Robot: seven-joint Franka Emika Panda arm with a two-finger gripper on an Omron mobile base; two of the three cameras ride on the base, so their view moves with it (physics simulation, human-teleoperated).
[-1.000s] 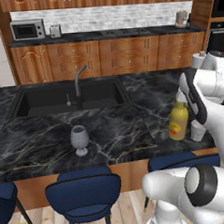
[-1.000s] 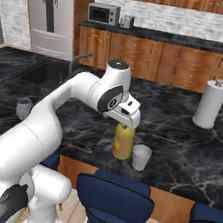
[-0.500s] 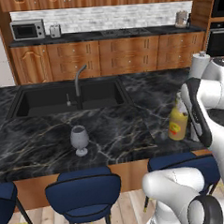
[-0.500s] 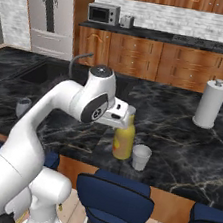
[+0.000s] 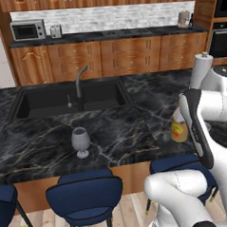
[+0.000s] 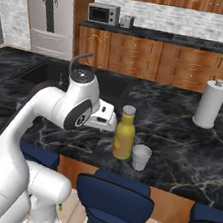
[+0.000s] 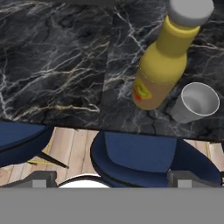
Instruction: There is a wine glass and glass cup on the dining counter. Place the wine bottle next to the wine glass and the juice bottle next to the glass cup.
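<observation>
You are looking at the juice bottle standing upright just beside the glass cup near the tabletop front edge — its pairing apparently done — while the fingers are hanging spread apart, gripping nothing, the wine glass waiting alone well apart.

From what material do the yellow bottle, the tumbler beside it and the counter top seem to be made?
Juice bottle: probably smooth plastic, opaque yellow with a matte grey-white cap and a printed label.
Glass cup: looks like frosted glass or plastic, pale and translucent; the pictures leave it open.
Dining counter: polished black stone, likely marble, judged by its white veins and soft sheen.
</observation>
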